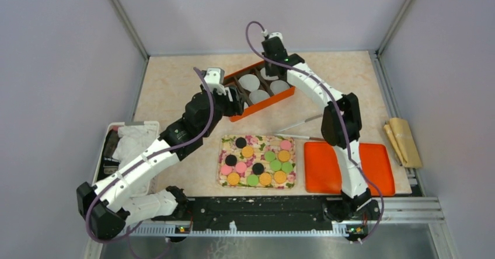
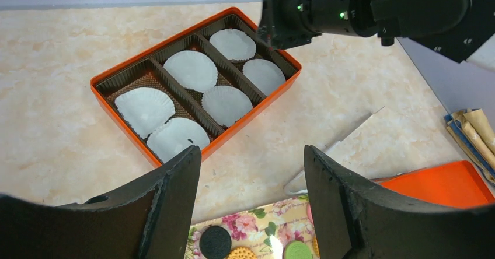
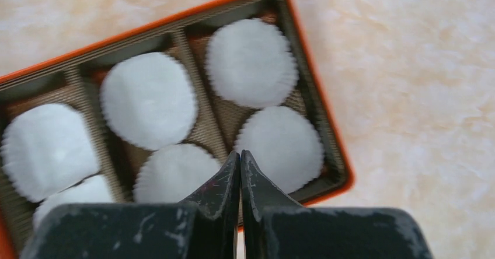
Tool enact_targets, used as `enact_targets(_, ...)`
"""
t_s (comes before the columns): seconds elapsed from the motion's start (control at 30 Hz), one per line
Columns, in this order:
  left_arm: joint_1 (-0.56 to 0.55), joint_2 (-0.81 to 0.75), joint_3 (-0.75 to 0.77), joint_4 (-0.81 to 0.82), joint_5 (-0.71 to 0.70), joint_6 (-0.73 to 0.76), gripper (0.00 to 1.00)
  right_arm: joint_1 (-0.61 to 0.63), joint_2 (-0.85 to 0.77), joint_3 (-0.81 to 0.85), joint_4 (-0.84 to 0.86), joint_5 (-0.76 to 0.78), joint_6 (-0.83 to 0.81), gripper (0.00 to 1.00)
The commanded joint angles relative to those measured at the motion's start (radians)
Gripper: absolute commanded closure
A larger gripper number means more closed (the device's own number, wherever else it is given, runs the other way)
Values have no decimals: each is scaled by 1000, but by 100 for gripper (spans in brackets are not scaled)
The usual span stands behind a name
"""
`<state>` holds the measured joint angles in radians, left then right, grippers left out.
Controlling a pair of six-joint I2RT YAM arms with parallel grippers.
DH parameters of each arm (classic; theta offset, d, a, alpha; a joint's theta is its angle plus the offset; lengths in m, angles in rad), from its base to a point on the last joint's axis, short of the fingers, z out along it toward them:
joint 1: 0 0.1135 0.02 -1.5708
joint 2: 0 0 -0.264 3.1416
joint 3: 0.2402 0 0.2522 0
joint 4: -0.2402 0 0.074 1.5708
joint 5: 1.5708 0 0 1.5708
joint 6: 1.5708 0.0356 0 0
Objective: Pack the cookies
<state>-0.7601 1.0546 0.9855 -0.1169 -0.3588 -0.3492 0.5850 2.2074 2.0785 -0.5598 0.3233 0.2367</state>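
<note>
1. Two broad black fingers of the left gripper (image 2: 252, 154) stand wide apart with nothing between them, just off the near-left side of the orange box (image 2: 265, 103). A careless swing toward it could shove the light box across the table.
2. Six white paper cups (image 2: 191, 70) lie loose in the box's three compartments, and some overlap their neighbours. Any brush would likely tip or bunch them, so a cookie might land beside its cup rather than in it.
3. Over the far-right end of the box the right gripper (image 3: 240, 157) hangs with its fingertips pressed together, gripping nothing. Dropping lower it could crush a cup, and with both arms crowding the box they may strike each other.
4. None of the cookies (image 1: 258, 168) are in the box. All sit on the floral tray (image 1: 262, 137), on the near side of the box and well apart from it. They lie flat and close together, so a pinch may slip or nudge neighbours.
5. Near and to the right of the box lies the orange lid (image 1: 379, 168), partly under the right arm, where a low sweep might drag it.
</note>
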Motion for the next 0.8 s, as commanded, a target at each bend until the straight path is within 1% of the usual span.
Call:
enact_targets(0.0, -2, 19, 4, 40, -8, -7, 29, -65, 12, -9, -44, 32, 0, 100)
enact_targets(0.17, -2, 50, -5, 41, 4, -22, 29, -110, 46, -39, -33, -10, 3, 100)
enact_targets(0.33, -2, 66, -8, 52, 6, -22, 29, -118, 97, -59, -29, -24, 5, 100)
enact_targets(0.5, -2, 73, -8, 47, -5, -16, 29, -117, 109, -103, -30, -41, 22, 100)
enact_targets(0.57, -2, 71, -10, 46, -7, -16, 29, -117, 78, -162, -16, -43, 38, 100)
enact_targets(0.77, -2, 72, -15, 49, -1, -16, 28, -118, -96, -429, 81, -56, 73, 100)
